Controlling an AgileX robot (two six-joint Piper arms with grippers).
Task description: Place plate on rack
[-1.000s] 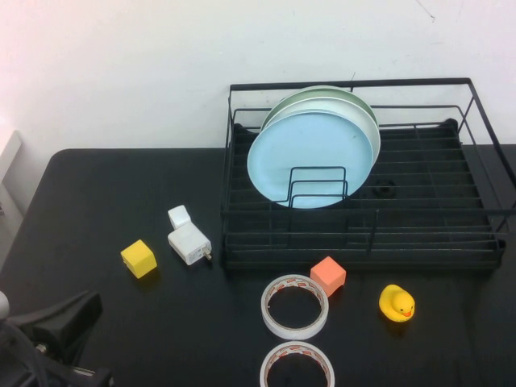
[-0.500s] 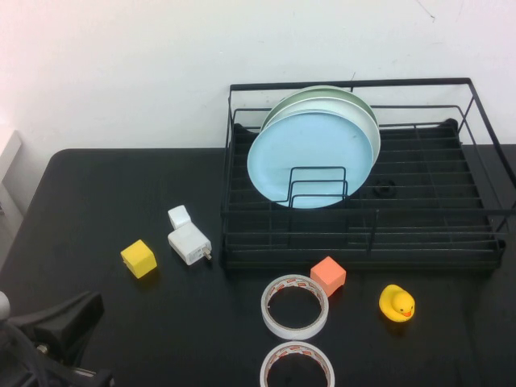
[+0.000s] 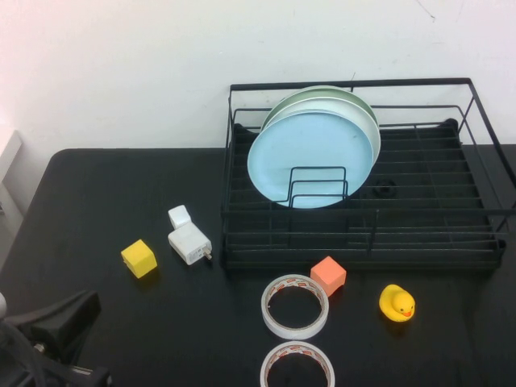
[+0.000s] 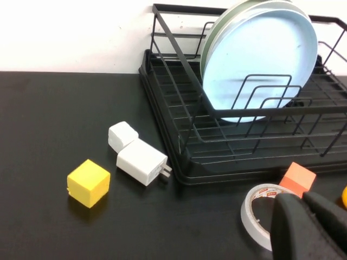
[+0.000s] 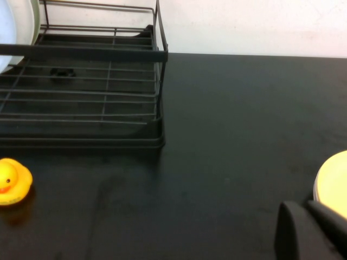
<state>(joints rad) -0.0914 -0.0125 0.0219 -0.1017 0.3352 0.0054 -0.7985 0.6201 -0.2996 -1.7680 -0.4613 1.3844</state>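
The light blue plate (image 3: 310, 153) (image 4: 260, 59) stands upright in the left part of the black wire rack (image 3: 435, 212) (image 4: 227, 173) (image 5: 81, 52), held by the upright dividers and leaning on the pale green plates (image 3: 359, 109) behind it. My left gripper (image 3: 85, 306) (image 4: 302, 199) hangs high at the table's near left corner, far from the rack, shut and empty. My right gripper (image 5: 301, 208) is out of the high view; its wrist view shows it shut and empty over the bare table to the right of the rack.
To the left of the rack lie a yellow cube (image 3: 139, 258) and a white charger (image 3: 189, 242) with a small white block (image 3: 179, 216), in front of it an orange cube (image 3: 328, 275), two tape rolls (image 3: 295, 306) (image 3: 297, 364) and a rubber duck (image 3: 397, 303). A pale yellow round thing (image 5: 333, 181) sits beside the right gripper.
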